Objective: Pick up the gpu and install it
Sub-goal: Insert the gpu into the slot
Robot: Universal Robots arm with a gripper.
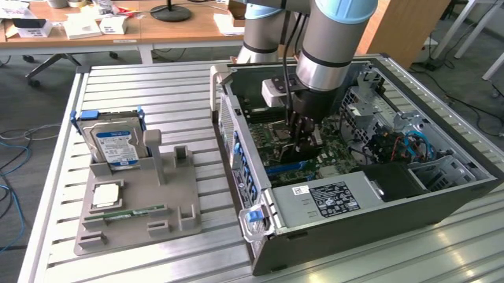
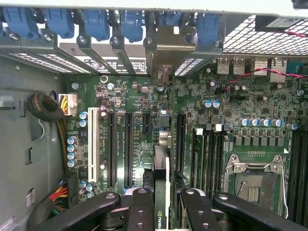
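Observation:
The gpu stands edge-on between my fingers, low over the green motherboard inside the open computer case. Its silver end bracket reaches the rear slot openings beside the blue clips. My gripper is shut on the card, one black finger on each face. In the exterior view the gripper is down inside the case and the dark gpu hangs under it above the board. Whether the card's edge sits in a slot is hidden.
A grey fixture on the slatted table at the exterior view's left holds a silver hard drive, a processor and a green memory stick. Inside the case are the power supply, drive cages and cables.

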